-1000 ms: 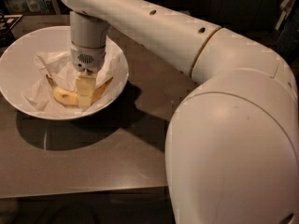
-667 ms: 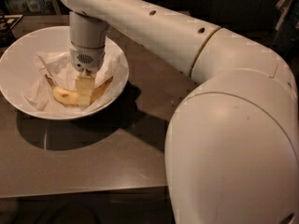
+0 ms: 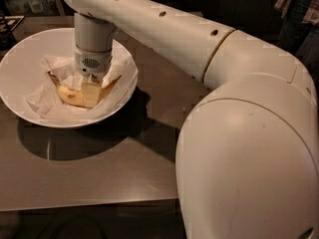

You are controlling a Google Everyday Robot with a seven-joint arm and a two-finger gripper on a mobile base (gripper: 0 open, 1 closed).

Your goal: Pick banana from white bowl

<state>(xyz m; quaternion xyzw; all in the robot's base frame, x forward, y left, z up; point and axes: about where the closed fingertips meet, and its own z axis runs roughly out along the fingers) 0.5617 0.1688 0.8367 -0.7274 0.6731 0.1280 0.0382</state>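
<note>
- banana (image 3: 70,94) lies on crumpled white paper (image 3: 42,102) inside the white bowl (image 3: 20,59), which sits on the table (image 3: 99,168).
- gripper (image 3: 90,97) reaches down into the bowl; fingers (image 3: 91,87) clamp the banana's middle, the near one covering it.

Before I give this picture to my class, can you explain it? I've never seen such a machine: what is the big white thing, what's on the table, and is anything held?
The white shape is a robot arm; its bulky joint fills the foreground. There is one view only, looking over that arm; the camera's mount is unknown. On the dark table stands a white bowl lined with crumpled white paper, and a banana lies on the paper. The arm ends in a gripper, which reaches down into the bowl at the banana's middle. It grips the banana.
</note>
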